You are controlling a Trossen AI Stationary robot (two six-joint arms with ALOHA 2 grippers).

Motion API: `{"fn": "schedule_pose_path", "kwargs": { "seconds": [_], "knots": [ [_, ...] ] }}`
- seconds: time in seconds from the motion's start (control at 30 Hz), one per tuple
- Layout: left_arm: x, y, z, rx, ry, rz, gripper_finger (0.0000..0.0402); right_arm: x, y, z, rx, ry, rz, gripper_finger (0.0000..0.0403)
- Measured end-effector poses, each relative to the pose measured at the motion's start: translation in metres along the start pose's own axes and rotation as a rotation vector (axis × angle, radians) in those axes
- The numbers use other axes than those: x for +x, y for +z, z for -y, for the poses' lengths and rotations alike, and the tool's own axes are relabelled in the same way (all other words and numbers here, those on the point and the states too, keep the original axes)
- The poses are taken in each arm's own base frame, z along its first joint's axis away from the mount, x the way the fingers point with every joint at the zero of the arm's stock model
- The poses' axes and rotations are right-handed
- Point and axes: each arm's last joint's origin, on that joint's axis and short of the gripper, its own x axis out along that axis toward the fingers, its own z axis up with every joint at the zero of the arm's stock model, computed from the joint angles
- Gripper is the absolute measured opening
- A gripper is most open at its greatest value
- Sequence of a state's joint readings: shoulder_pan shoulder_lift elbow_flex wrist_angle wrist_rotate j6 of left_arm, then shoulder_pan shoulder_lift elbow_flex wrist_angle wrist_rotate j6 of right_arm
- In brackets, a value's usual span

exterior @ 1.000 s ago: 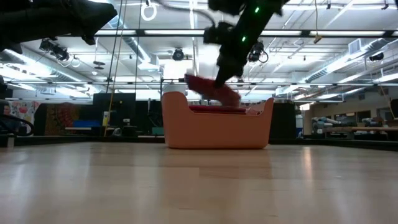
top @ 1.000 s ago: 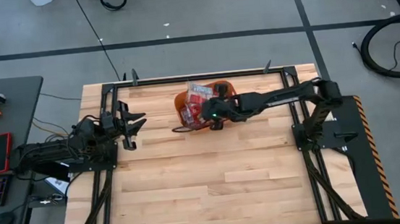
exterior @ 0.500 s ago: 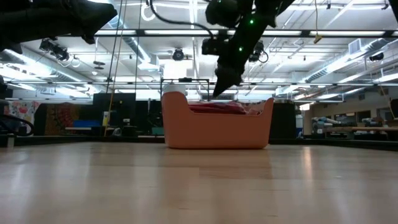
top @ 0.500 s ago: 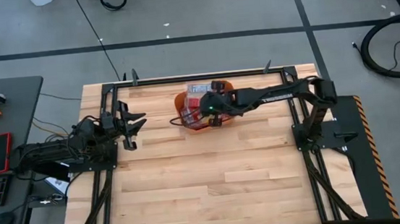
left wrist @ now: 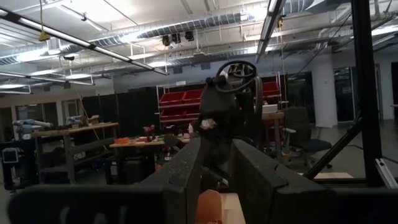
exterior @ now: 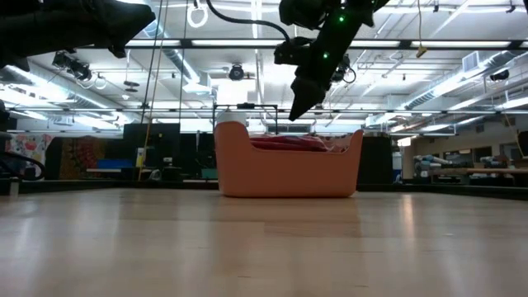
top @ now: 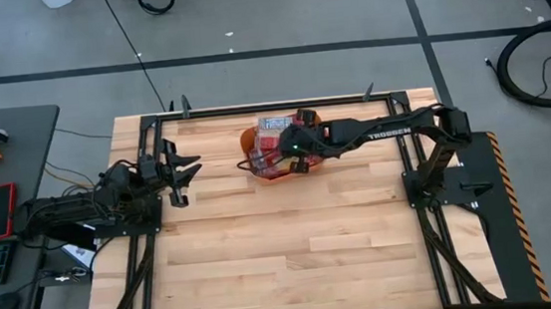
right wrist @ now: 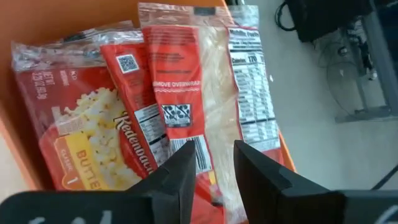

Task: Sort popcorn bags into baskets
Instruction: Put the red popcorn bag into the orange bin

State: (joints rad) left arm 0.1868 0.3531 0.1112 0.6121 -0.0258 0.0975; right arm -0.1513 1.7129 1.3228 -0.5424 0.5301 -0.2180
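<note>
Popcorn bags fill the basket on the wooden table.

We count one orange basket on the table, at least three popcorn bags overlapping inside it, though more may lie hidden beneath, and two grippers, the right gripper and the left gripper

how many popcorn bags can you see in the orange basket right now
3 show in the right wrist view, overlapping inside the basket: one face-up, one across it, one clear-backed on top. Others may lie hidden beneath.
</note>
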Motion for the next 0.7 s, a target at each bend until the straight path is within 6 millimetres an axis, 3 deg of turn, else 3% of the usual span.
{"fn": "schedule_pose_path", "kwargs": {
  "seconds": [0.17,0.4,0.53,0.7],
  "knots": [
    [0.000,0.001,0.000,-0.007,0.001,0.007,0.0094,0.006,0.002,0.008,0.084,0.071,0.039,0.0114],
    [0.000,0.003,0.000,-0.007,0.002,0.027,0.0094,0.053,0.005,0.026,0.197,0.098,0.125,0.0112],
    [0.000,0.003,0.000,-0.007,0.002,0.027,0.0094,0.074,0.001,0.016,0.187,0.169,0.101,0.0112],
    [0.000,0.003,0.000,0.000,0.002,0.028,0.0094,0.068,-0.001,0.000,0.135,0.269,0.064,0.0112]
  ]
}}
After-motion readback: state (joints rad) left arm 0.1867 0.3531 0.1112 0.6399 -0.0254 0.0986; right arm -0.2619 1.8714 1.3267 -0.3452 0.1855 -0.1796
